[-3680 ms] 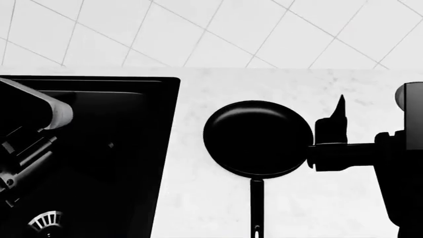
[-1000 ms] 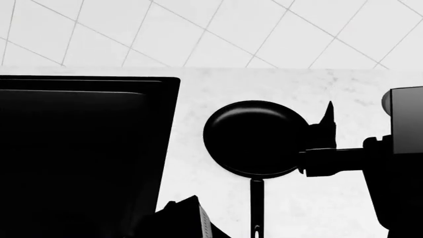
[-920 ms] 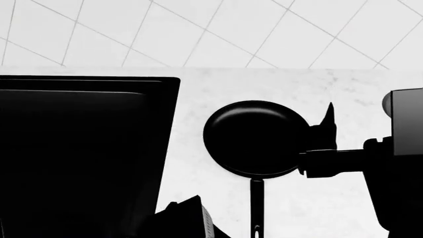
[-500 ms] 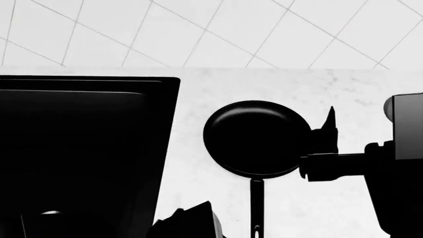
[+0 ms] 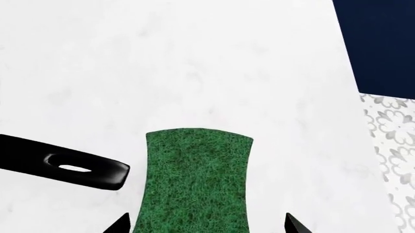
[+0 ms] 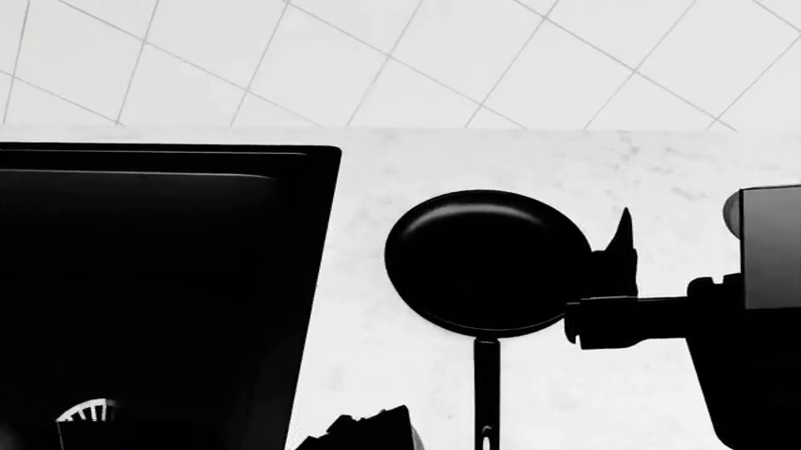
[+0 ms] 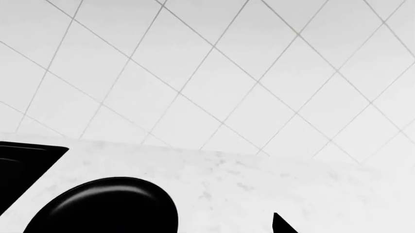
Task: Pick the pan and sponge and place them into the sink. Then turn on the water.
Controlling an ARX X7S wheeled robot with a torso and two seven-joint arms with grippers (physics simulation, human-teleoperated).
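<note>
Round matte-black pan (image 6: 487, 262) and green scouring sponge (image 5: 198, 182) are seen on the white marbled table (image 6: 375, 356), outside the black sink (image 6: 150, 281).
A silver strainer (image 6: 85, 412) is held in the basin. The left end effector (image 5: 206, 224) is spread around the sponge; the right end effector's (image 6: 598, 272) state cannot be told.

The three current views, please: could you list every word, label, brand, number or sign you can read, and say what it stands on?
There is no readable text in any view.
The sponge shows only plain green scouring fibre.
The pan, its handle and the sink are unmarked black.
The wall tiles and the marble countertop carry no writing.
The patterned floor bears ornament only, no letters.
</note>
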